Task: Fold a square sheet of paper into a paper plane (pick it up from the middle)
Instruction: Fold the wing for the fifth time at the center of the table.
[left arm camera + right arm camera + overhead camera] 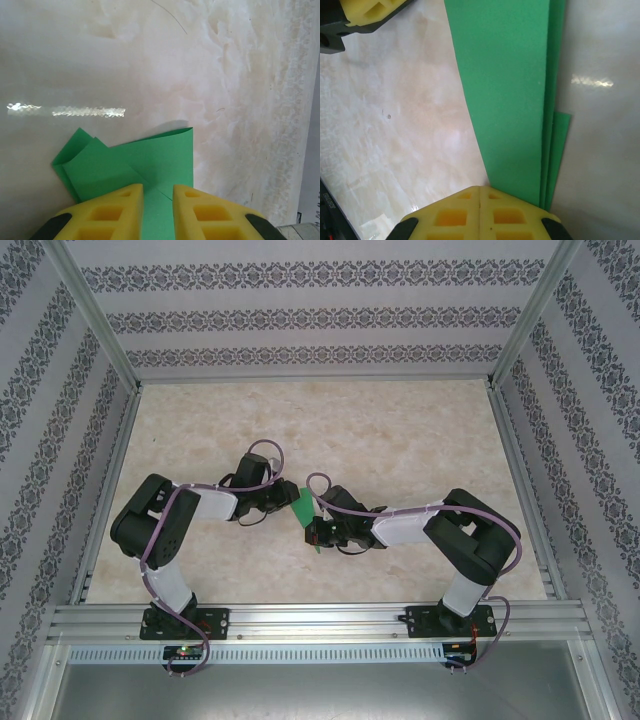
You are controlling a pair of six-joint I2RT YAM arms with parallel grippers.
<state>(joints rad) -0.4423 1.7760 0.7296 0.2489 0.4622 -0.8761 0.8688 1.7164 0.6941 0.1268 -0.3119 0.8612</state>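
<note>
My right gripper point(480, 190) is clamped shut on the half-folded green paper plane point(510, 100), probably steadying it. My left gripper point(158, 190), slightly parted, straddles its other end.

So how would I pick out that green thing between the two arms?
Start at the pale marbled table. At its middle, between the left pincer and the right pincer, is the folded green paper. Nothing else there is bright green.
</note>
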